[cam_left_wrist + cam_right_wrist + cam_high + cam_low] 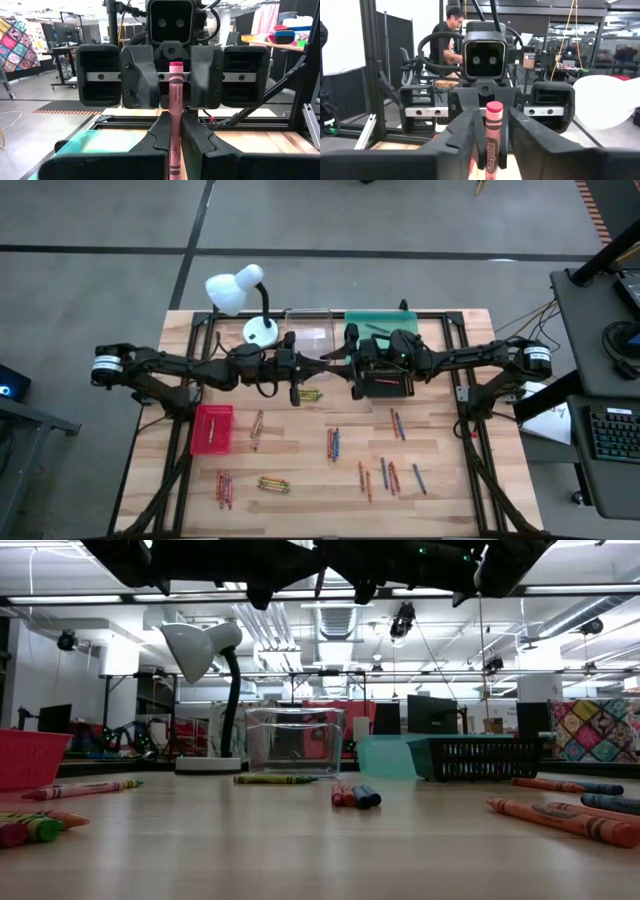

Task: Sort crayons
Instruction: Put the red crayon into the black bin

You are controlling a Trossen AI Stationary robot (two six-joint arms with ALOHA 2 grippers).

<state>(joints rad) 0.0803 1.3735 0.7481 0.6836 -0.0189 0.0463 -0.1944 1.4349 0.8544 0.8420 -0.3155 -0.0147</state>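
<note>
A red crayon [175, 115] stands upright between my two grippers, which meet high above the table's middle. My left gripper [308, 365] is shut on it. My right gripper [346, 363] faces it from the right, open, with a finger on either side of the crayon [493, 135] and a gap at each side. Several other crayons lie flat on the table in small groups, such as a group [307, 395], a group [333, 442] and a group [273, 483]. My left gripper pinches the red crayon's wrapped shaft [174, 142] between its two fingers. The fingers come level from the table's left and lie across the crayon. The crayon stands upright, its top end [175, 67] above the fingers, lifted clear of the table.
A red tray [213, 428] sits at the left. A clear tray [310, 330] and a teal tray [378, 323] stand at the far edge, a black tray [385, 383] under my right arm. A white desk lamp [240, 290] stands at the far left. A person [451, 30] is beyond the table.
</note>
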